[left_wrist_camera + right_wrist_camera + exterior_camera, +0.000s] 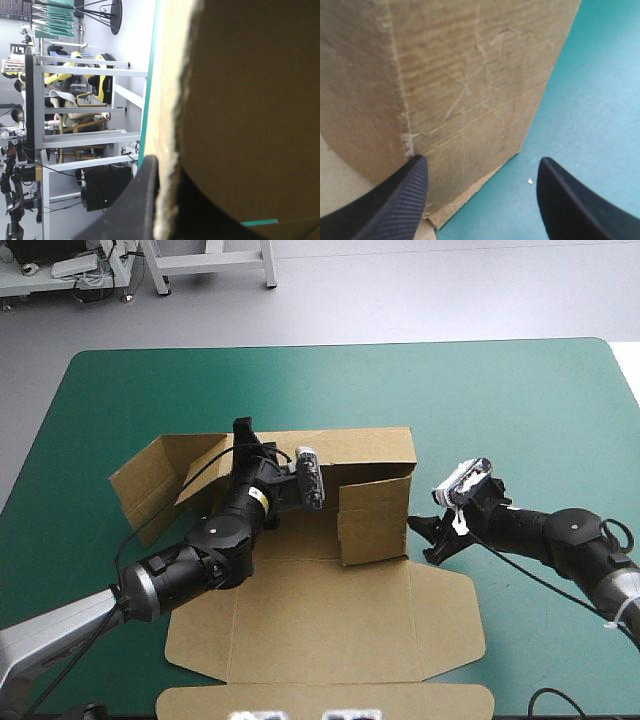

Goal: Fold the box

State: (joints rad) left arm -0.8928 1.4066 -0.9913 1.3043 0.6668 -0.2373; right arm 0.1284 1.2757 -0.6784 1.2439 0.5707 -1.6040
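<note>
The brown box (pixel 372 453) lies in the middle of the table with its back wall and right side wall raised, a left flap (pixel 150 482) leaning outward and the lid (pixel 330 625) flat toward the near edge. My left gripper (pixel 243 433) reaches over the tray and is shut on the back wall's top edge near its left end. In the left wrist view the board (pixel 250 100) runs edge-on between the fingers (pixel 142 200) of that gripper (pixel 170 215). My right gripper (pixel 432 536) is open, low beside the right wall's outer corner. The right wrist view shows that wall (pixel 460 75) just ahead of the gripper (pixel 482 200), one fingertip (pixel 415 182) against it.
Bare teal-green cover (pixel 520 410) stretches to the right of the box and behind it. The lid's front flap (pixel 320 702) reaches the table's near edge. In the right wrist view the cover (pixel 590 100) lies beside the wall.
</note>
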